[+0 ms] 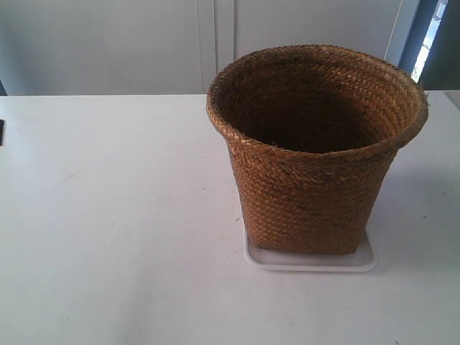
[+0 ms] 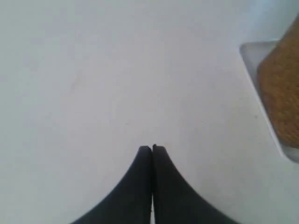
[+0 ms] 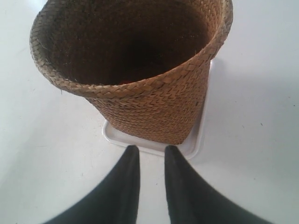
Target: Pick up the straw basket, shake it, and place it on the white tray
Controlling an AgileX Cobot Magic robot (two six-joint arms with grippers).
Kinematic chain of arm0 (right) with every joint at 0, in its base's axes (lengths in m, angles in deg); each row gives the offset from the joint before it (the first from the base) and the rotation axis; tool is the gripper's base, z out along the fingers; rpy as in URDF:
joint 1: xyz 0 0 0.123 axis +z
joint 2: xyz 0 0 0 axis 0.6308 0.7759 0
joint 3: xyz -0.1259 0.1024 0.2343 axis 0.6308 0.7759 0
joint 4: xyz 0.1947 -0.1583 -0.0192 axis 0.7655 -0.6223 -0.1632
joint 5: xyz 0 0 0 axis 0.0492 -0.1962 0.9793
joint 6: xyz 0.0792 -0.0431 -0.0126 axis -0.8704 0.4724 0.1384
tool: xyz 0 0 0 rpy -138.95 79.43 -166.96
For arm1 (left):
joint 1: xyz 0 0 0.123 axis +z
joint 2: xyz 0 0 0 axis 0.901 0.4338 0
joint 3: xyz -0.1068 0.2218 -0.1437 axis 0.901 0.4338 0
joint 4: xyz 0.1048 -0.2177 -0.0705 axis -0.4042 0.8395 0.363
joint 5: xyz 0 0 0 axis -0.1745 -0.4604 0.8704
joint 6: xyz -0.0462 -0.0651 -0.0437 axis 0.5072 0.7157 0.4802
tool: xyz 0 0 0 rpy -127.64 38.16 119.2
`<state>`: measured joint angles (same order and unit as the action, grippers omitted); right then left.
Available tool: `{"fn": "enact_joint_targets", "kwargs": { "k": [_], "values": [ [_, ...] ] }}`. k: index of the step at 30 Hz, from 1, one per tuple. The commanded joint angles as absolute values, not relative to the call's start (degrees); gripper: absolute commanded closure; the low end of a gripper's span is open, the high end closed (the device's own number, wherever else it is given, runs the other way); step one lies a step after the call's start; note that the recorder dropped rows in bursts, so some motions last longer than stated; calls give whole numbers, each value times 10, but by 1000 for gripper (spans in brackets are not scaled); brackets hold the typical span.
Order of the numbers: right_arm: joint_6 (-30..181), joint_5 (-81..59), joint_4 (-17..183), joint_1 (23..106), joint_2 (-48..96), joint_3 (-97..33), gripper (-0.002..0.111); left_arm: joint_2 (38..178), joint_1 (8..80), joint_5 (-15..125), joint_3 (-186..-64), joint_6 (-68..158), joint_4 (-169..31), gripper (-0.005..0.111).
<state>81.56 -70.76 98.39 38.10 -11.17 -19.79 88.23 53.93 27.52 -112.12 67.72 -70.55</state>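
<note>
Left claw (image 2: 152, 148) closed over table (image 2: 117, 70); straw basket (image 2: 280, 88) on white tray (image 2: 252, 56) nr edge.

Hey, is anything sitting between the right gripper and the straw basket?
Nothing visible. Only table surface and the white tray rim lie between the right gripper and the straw basket, which sits on that tray.

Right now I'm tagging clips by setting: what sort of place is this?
Likely an indoor test bench: plain white table, pale wall panels behind, one straw basket on a white tray.

1 straw basket (image 1: 309, 194), 1 white tray (image 1: 309, 263), 2 hands (image 2: 152, 148) (image 3: 150, 151)
</note>
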Motion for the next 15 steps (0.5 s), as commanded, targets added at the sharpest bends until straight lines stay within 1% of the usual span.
{"fn": "enact_joint_targets", "kwargs": {
  "k": [1,9,12,15],
  "values": [
    [817,-706,985,380,-114,-195,89,770,619,279,-1064,626,-699,107],
    [817,-706,985,380,-114,-195,89,566,731,249,-961,611,-699,107],
    [817,-706,985,380,-114,-195,89,518,751,231,-924,610,-699,107],
    [817,-706,985,380,-114,-195,89,501,755,230,-895,608,-699,107]
  ]
}}
